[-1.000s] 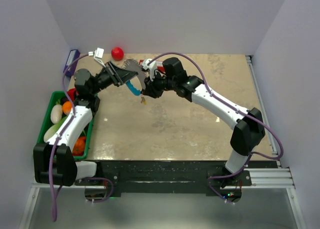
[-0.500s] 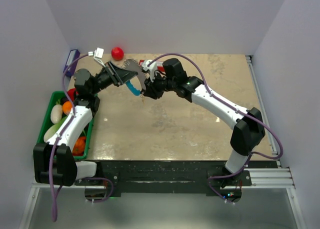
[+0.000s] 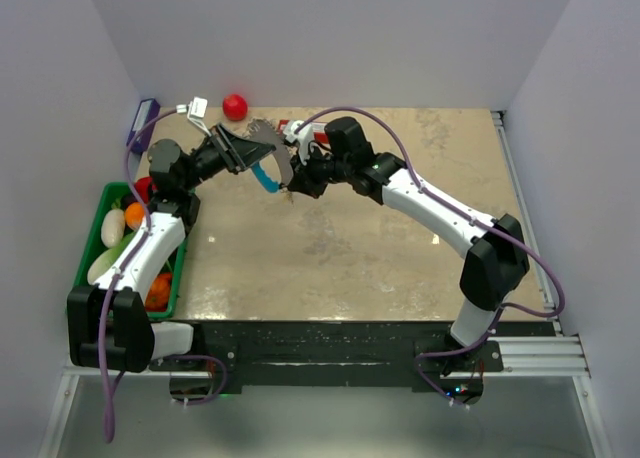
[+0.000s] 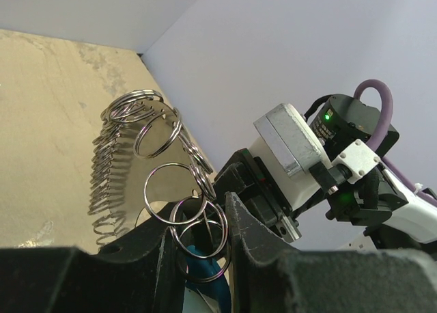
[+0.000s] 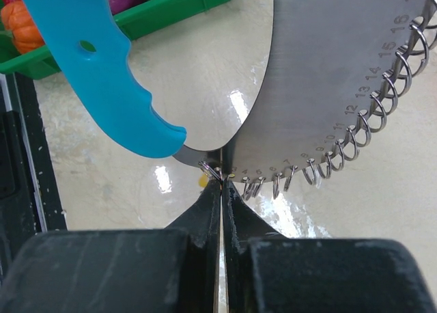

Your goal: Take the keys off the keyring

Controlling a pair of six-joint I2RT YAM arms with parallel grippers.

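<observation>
Grasping the keyring (image 4: 104, 173) is the left end effector (image 4: 199, 221); only the right wrist view reveals the right end effector (image 5: 220, 186) clenched (brass key (image 5: 203, 181) beside).

A flat beige-tan tabletop with darker mottled patches (image 3: 350, 268) is being viewed from above. A small glossy red ball (image 3: 234, 105) is being carried at its eleven o'clock edge, close to the back wall. A red rectangular box (image 3: 297, 128), largely hidden, is being supported near twelve o'clock. A green plastic tray of vegetables (image 5: 179, 5) is being kept at nine o'clock. Whether it is resting on the surface or beside it cannot be told.
</observation>
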